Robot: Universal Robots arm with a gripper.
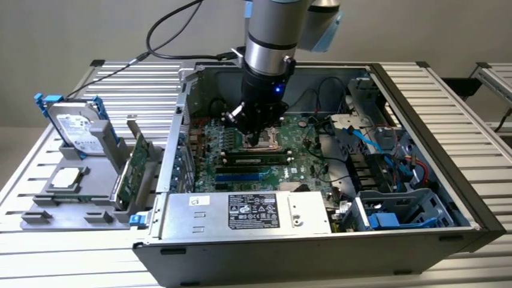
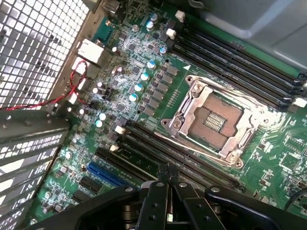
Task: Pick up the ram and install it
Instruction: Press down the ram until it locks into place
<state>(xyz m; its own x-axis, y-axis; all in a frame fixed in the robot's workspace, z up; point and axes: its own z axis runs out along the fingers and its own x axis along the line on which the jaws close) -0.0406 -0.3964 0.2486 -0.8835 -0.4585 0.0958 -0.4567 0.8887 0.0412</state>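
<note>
The ram (image 1: pixel 256 159), a narrow green stick with dark chips, stands on edge in a motherboard slot just in front of the CPU socket (image 2: pixel 216 117). In the wrist view the ram (image 2: pixel 136 157) shows edge-on, running under my fingertips. My gripper (image 1: pixel 258 143) hangs straight down over the ram's middle. Its dark fingers (image 2: pixel 156 196) are shut against each other, with nothing between them. I cannot tell whether the tips touch the ram's top edge. Empty black slots (image 2: pixel 235 57) lie beyond the socket.
The open PC case (image 1: pixel 448 180) encloses the motherboard, with the power supply (image 1: pixel 248 210) at the front and blue cables (image 1: pixel 368 141) toward the exterior view's right. Outside, on the exterior view's left, a grey fixture holds a hard drive (image 1: pixel 76 126), a wide green expansion card (image 1: pixel 132 168) and a CPU (image 1: pixel 66 177).
</note>
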